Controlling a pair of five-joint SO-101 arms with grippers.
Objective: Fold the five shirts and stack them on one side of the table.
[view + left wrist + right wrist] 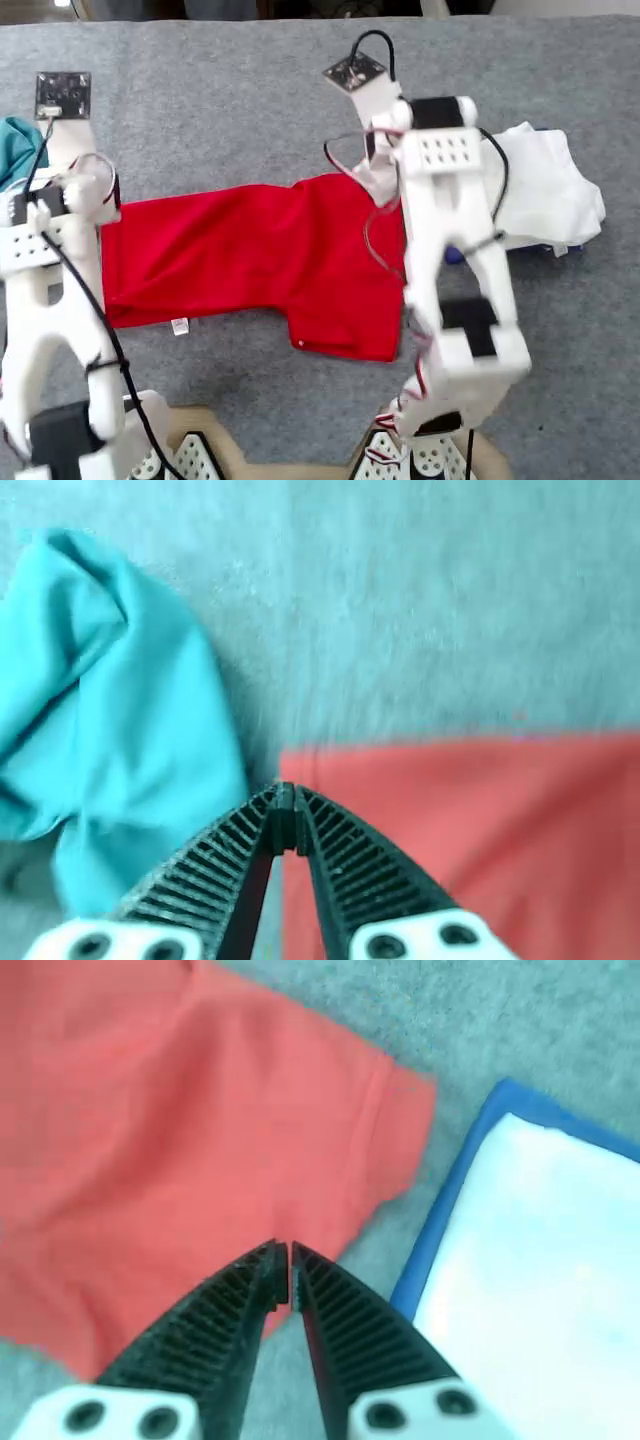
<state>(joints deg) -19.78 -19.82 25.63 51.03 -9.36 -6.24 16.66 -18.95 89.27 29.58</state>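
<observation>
**Red shirt mid-fold, most of the job ahead**

At the left gripper (286, 815): fingers pressed together, tips meeting above a corner of the red shirt (250, 250). No telling of cloth actually pinched between them. At the right gripper (290, 1265): likewise closed to a point, poised over the other end of the same shirt, near a sleeve edge, with no sure sign of a grip.

Outward from there: red shirt stretched flat across the middle of the grey table (200, 80) between the two arms, one sleeve sticking out toward the near edge. Judged partly folded at best, not yet a finished packet.

Just beside the left gripper, a teal shirt (100, 710), bunched and seemingly unfolded. Beside the right arm, a white shirt (545, 190) lying on top of a blue shirt (440, 1215), looking like the start of a stack on that side.

Hard to make out:
- A thin blue border peeking from under the white, so no judging its fold.
- Teal cut off by the edge of the high view.
- Red shirt's collar end masked by the right arm in the high view.
- Four colours counted against the five shirts named in the task.
</observation>
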